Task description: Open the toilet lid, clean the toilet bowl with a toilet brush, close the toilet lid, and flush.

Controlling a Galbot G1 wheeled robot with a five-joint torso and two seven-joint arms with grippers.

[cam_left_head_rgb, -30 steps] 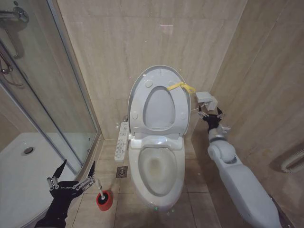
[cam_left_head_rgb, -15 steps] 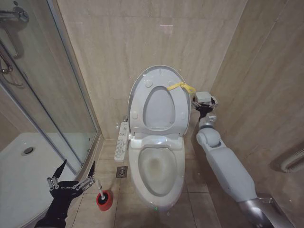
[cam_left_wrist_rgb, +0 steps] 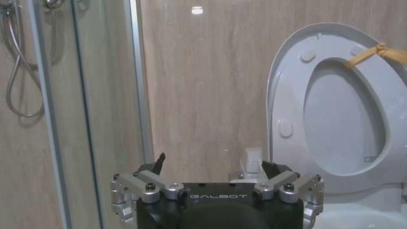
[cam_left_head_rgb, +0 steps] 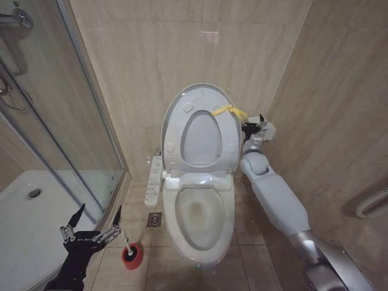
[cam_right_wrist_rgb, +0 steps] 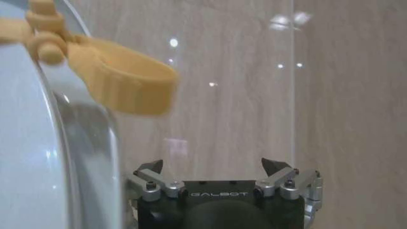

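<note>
Right hand (cam_left_head_rgb: 250,127), fingers spread and empty, beside the yellow strap (cam_left_head_rgb: 229,110) of the raised toilet lid (cam_left_head_rgb: 202,128), whose long axis stands near vertical against the wall. Left hand (cam_left_head_rgb: 92,223), open wide, low near the toilet brush (cam_left_head_rgb: 128,247), handle upright in its red holder (cam_left_head_rgb: 132,256).

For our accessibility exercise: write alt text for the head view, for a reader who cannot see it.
A toilet lid stands raised against the wall above the open toilet bowl, with the right gripper open beside its yellow strap. The left gripper is open, low beside the toilet brush.

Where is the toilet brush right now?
In the head view, the toilet brush stands in its red holder on the floor, left of the toilet bowl, beside the open left gripper.
</note>
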